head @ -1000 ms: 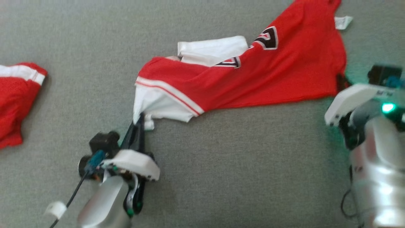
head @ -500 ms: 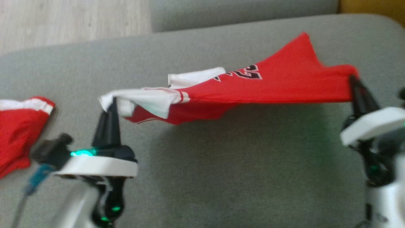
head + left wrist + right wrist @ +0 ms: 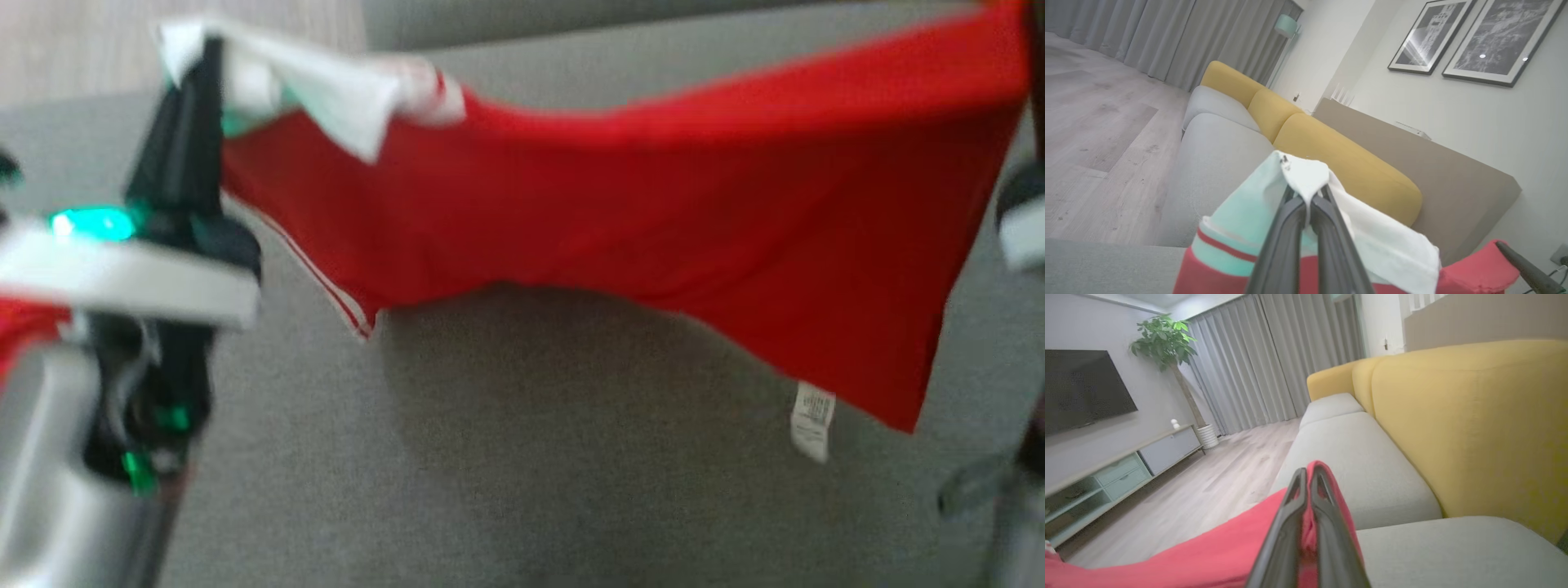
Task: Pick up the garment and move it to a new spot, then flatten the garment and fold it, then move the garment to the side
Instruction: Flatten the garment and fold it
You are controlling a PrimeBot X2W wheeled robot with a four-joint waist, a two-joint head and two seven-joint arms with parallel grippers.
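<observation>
Mostly, the garment (image 3: 620, 220) hangs blurred (label (image 3: 812, 420) unreadable).

Red fabric jersey garment (image 3: 620, 212), white sleeve end (image 3: 343, 98) with red stripes, white care tag (image 3: 812, 420); grey woven sofa seat (image 3: 531, 457); mustard-yellow sofa back cushions (image 3: 1474, 416).

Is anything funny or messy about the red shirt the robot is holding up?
A bit. The red shirt hangs crooked between the left gripper and the right gripper. Its white part is bunched and flopped over by the left gripper, the bottom edge slants, and a white label dangles below the low corner.
</observation>
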